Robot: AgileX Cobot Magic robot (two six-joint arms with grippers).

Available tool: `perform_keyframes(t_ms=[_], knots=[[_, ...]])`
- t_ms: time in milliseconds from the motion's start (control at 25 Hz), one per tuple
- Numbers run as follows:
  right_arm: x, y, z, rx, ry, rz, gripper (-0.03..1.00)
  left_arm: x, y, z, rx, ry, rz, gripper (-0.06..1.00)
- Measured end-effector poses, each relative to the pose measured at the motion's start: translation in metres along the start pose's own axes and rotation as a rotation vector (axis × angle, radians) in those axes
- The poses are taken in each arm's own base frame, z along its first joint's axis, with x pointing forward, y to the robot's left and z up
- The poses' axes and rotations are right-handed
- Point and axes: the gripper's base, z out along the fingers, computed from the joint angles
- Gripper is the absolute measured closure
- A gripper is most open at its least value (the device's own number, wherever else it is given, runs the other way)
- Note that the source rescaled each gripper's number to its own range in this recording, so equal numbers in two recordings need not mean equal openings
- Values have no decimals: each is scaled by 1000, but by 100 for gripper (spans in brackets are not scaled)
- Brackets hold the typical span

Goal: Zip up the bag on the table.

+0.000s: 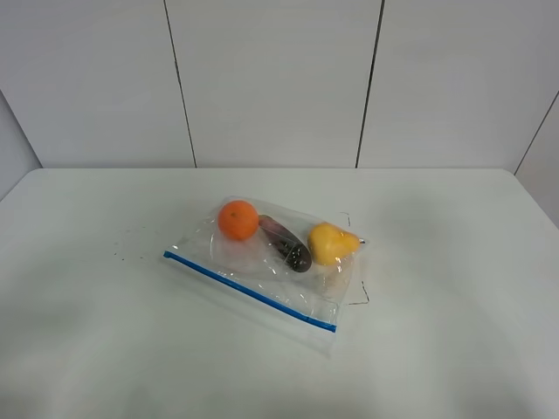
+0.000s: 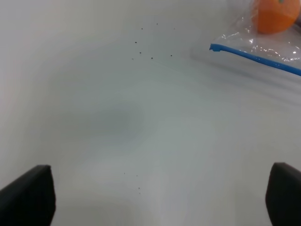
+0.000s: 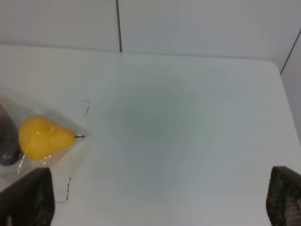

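The bag (image 1: 262, 275) lies flat on the white table (image 1: 454, 297), near its middle, with its blue zipper strip (image 1: 249, 291) along the near edge. Inside are an orange (image 1: 238, 219), a dark purple piece (image 1: 288, 244) and a yellow pear (image 1: 332, 243). Neither arm shows in the exterior high view. The left gripper (image 2: 157, 197) is open above bare table, with the zipper's end (image 2: 216, 47) and the orange (image 2: 275, 16) ahead of it. The right gripper (image 3: 160, 197) is open, with the pear (image 3: 42, 136) off to one side. I cannot tell whether the zipper is sealed.
A grey panelled wall (image 1: 271, 78) stands behind the table. Small dark specks (image 1: 122, 253) dot the table left of the bag. Thin black marks (image 1: 360, 301) lie by the bag's right side. The table's far right corner (image 3: 275, 66) shows in the right wrist view.
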Motion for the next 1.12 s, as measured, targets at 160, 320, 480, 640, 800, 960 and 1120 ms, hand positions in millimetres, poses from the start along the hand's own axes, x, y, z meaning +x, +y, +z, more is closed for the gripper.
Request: perform_keyframes(t_ms=[160,320,480,640,800,960,1120], knots=[[17,2,-20,-1,-56,-19,-3,0,0,0,0,0,0,-6],[30,5,-37,-16,-86,-40,-3,0,0,0,0,0,0,-6],[41,8,-52,-32,-152,-37,-3,0,0,0,0,0,0,-6],[57,10,-60,-40,-202,-42,-3,0,0,0,0,0,0,-6],[72,14,-71,-60,-274,-44,-3,0,0,0,0,0,0,-6],[77,17,-76,-97,-308,-27,-3,0,0,0,0,0,0,-6],[76,19,-76,-112,-317,-26,-3,0,0,0,0,0,0,-6]])
